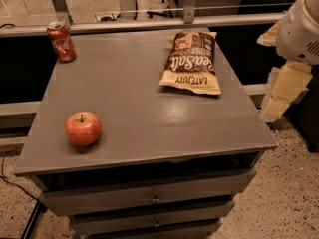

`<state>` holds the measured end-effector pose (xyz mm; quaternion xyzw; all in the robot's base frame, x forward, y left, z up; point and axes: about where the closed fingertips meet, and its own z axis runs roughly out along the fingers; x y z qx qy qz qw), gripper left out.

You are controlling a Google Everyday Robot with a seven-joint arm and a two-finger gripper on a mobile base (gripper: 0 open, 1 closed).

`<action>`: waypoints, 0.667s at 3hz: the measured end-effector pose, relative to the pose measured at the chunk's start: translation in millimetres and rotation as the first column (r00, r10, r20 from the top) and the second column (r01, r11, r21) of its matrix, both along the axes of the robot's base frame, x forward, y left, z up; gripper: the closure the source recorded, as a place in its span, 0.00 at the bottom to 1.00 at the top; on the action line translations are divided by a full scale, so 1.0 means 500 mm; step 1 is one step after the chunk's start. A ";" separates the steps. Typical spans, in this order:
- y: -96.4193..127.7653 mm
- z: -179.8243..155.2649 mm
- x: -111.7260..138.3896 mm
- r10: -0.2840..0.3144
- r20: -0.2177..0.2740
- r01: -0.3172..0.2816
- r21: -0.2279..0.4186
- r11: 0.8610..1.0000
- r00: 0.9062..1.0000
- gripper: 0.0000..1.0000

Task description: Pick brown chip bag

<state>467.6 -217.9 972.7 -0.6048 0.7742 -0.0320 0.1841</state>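
Observation:
The brown chip bag [191,62] lies flat on the back right part of the grey cabinet top [144,113]. It is dark brown with white script lettering, and its tan-yellow band faces the front. My gripper [283,91] hangs off the right edge of the cabinet, below the white arm joint [300,31]. It is level with the bag's front end, to the right of it and apart from it. It holds nothing that I can see.
A red apple [83,128] sits at the front left of the top. A red soda can [61,42] stands at the back left corner. A metal rail [149,23] runs behind the cabinet. Drawers [154,198] are below the top.

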 end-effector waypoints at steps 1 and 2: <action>0.004 -0.013 0.120 -0.007 0.075 0.004 0.040 0.999 0.997 0.00; 0.026 -0.034 0.262 -0.040 0.149 0.022 0.117 0.993 0.988 0.00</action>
